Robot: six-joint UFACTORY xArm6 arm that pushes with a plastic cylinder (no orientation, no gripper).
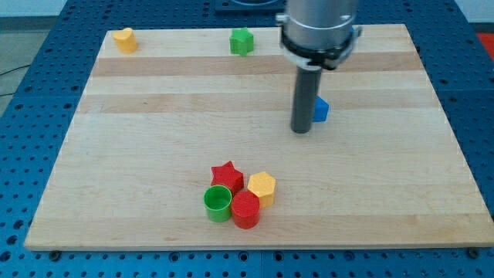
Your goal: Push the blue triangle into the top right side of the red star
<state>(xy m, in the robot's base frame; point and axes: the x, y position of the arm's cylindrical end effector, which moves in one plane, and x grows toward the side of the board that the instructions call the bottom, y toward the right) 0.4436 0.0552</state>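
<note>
Standing on the wooden board (154,100), my tip (301,130) is resting at the lower end of a straight dark rod, which is hanging from the arm's grey cylindrical body at the view's top; being a plain rod, it has nothing that could spread, press together or pinch, and it is gripping no block. Just to the view's right of the rod, and slightly above my tip, the blue triangle (321,110) is sitting partly hidden behind the rod, so whether the two are touching cannot be told. Well below my tip and toward the view's left, the red star (227,176) is lying in a tight cluster of four blocks. Crowding round it there, a yellow hexagon block (262,186) is sitting just to the star's right, a green cylinder (218,202) is standing just under the star, and a red block (245,208) with a rounded outline is lying at the cluster's bottom, between the cylinder and the hexagon. Far above my tip and to its left, a green star block (241,41) is sitting near the board's top edge, and farther left still, a yellow block (124,39) of unclear shape is sitting near the top left corner.
</note>
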